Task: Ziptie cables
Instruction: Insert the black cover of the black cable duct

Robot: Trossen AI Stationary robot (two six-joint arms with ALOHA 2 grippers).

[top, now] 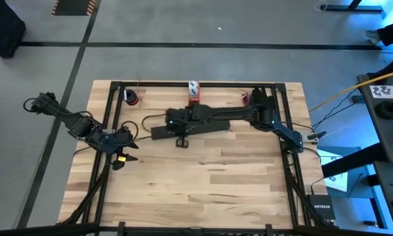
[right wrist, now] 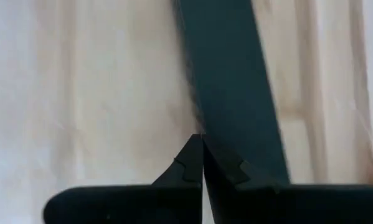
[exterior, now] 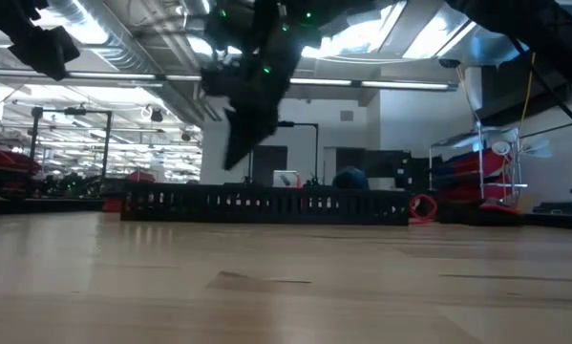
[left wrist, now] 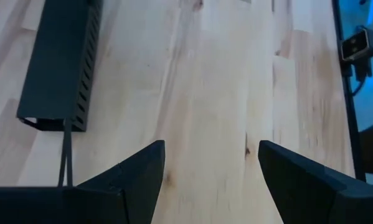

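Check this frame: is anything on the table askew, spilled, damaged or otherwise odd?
Nothing looks spilled or broken. One oddity: the long black slotted bar lies slightly slanted to the table's edges. The right gripper hangs shut above it; the left gripper waits open near the left edge.

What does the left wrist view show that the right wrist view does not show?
Only the left wrist view: the left tool, open over bare table, a thin black strip, and a small device at the table edge. Only the right wrist view: the right tool, shut with nothing between its fingers. Both: the black slotted bar and the wooden table.
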